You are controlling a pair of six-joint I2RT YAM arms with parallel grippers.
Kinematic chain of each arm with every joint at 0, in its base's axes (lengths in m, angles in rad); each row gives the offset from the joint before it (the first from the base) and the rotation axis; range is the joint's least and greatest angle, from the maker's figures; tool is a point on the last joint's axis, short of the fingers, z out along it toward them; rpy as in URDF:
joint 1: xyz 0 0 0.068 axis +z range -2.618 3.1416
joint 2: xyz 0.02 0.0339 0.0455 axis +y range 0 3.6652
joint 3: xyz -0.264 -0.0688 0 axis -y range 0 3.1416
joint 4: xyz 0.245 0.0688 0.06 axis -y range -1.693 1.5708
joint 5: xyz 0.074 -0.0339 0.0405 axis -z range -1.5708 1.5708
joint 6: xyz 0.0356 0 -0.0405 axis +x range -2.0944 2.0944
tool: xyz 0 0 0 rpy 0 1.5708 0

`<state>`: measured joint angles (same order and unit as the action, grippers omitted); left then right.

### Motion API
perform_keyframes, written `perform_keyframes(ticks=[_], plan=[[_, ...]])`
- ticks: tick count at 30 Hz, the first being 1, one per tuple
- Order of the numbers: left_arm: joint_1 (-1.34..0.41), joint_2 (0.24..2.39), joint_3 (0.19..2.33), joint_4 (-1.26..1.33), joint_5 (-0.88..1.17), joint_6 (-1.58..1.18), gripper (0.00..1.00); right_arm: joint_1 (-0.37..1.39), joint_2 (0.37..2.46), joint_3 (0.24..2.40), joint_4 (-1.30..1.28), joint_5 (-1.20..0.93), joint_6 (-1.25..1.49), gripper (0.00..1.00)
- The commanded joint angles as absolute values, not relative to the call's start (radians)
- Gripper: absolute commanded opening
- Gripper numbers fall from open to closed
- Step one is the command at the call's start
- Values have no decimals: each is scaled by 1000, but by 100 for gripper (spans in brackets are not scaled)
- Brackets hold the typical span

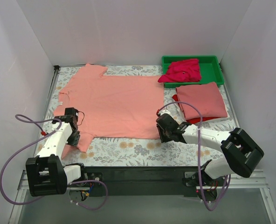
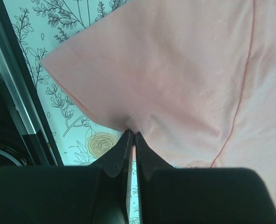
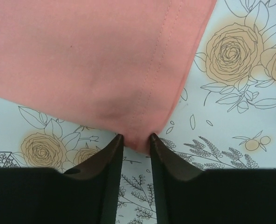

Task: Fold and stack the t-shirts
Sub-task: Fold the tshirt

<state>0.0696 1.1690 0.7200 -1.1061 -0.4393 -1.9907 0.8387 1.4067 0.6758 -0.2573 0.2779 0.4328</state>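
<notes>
Left gripper point(image 2: 131, 136) pinches salmon t-shirt point(image 1: 114, 102), right gripper closing on it; folded stack point(image 1: 201, 100), green tray point(image 1: 213, 71) beside.

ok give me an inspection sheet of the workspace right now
surface: floral table cover, flat
job's things: salmon-pink t-shirt spread flat; dusty rose t-shirt folded atop red t-shirt; magenta t-shirt crumpled in green tray
clutter: nothing seen
grippers: left gripper pinches the salmon sleeve edge; right gripper is closing on its hem corner
cables: purple cables loop from both arms; right one arcs over the folded pile
surroundings: white walls
</notes>
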Motion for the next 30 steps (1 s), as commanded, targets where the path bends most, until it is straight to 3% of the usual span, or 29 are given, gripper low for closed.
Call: perform_keyframes(ticks=[1, 3, 4, 7, 19, 30], plan=[[72, 1175, 767, -1097, -497, -2197, 0, 827, 1424, 690, -250, 259, 420, 33], [72, 1178, 782, -1092, -506, -2194, 0, 819, 1417, 692, -252, 250, 411, 26], [72, 1183, 791, -1094, -509, -2191, 0, 819, 1417, 693, -250, 244, 407, 17], [72, 1189, 822, -1083, -512, -2169, 0, 816, 1408, 704, -256, 212, 394, 2], [72, 1252, 957, -993, -488, -2066, 0, 784, 1339, 790, -294, 195, 353, 1], [72, 1477, 1212, -950, -520, -2019, 0, 643, 1457, 1009, -331, 77, 253, 1]])
